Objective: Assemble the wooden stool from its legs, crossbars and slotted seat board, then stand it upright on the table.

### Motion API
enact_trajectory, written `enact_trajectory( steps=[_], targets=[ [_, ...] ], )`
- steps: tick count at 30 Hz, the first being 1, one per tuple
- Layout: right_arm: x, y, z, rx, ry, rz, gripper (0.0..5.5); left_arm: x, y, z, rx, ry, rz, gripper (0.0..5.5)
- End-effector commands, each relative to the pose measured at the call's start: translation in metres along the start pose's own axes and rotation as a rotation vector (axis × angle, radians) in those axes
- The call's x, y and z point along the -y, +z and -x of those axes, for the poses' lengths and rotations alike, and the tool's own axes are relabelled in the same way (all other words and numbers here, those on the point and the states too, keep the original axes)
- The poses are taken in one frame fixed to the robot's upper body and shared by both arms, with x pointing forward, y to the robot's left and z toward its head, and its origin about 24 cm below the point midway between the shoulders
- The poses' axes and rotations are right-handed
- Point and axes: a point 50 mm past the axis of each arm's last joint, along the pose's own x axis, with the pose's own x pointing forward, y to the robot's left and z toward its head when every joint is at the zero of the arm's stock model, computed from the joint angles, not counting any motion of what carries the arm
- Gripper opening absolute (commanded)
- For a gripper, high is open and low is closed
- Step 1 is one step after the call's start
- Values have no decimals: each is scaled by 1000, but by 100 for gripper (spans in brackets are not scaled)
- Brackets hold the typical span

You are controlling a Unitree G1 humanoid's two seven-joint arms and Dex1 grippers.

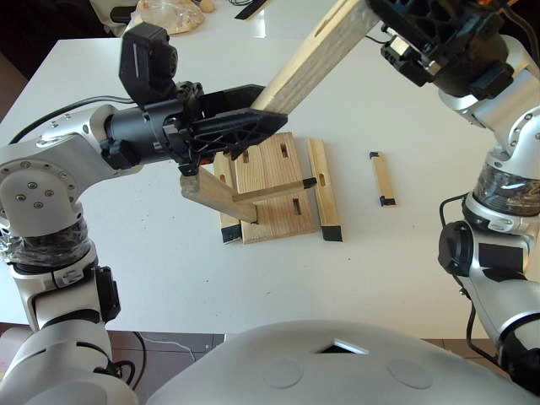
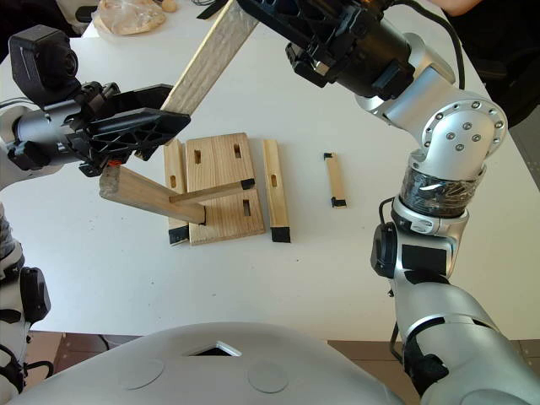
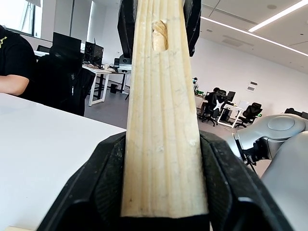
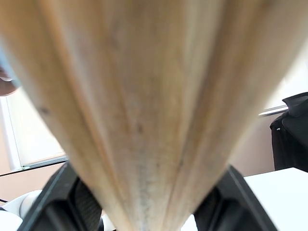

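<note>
Left eye view | white table [image 1: 169, 270], office [image 3: 226, 103] behind | left gripper [image 1: 266, 108], right gripper [image 1: 375, 17] clamping leg [image 1: 308, 63]

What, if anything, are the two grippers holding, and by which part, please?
Both hold one wooden leg: the left gripper clamps its lower end, and the right gripper its upper end.

Open office, likely: desks [image 3: 103, 73], swivel chairs [image 3: 212, 107]
</note>
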Motion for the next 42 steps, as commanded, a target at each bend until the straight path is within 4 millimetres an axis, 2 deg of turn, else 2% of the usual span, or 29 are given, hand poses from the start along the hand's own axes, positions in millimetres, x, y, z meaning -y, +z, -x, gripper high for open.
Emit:
enact_trajectory(
  steps=[1,2,6,10,13,16,19,21,23,25,28,31,38,42],
  targets=[
    [-1,4,6,-4,-32,68,211,-14,7,2,22,120,-44,203],
    [0,3,7,-6,-47,78,211,-17,9,3,30,130,-52,203],
    [7,6,14,-8,-114,134,205,-20,14,7,39,158,-75,278],
    [12,9,21,-24,-162,184,205,-28,21,18,37,262,-158,282],
    [21,10,29,-56,-236,259,205,-42,26,44,59,415,-208,282],
    [34,-11,41,-247,-313,420,205,-58,32,74,129,609,-237,282],
    [45,-33,64,-424,-358,480,205,-76,34,96,268,837,-254,282],
    [51,-42,78,-536,-356,510,205,-90,22,104,336,1003,-251,282],
    [51,-46,82,-571,-317,498,205,-95,5,106,405,1115,-249,282],
    [49,-51,83,-578,-270,479,205,-96,-12,103,454,1177,-229,282],
    [39,-66,83,-577,-207,455,205,-94,-42,99,632,1303,-99,282],
    [28,-83,85,-554,-154,436,205,-96,-73,103,662,1502,-15,282],
    [25,-108,103,-595,-136,416,205,-92,-80,138,736,1687,8,282],
    [19,-117,108,-595,-108,401,205,-90,-91,142,714,1740,5,282]
  ],
)
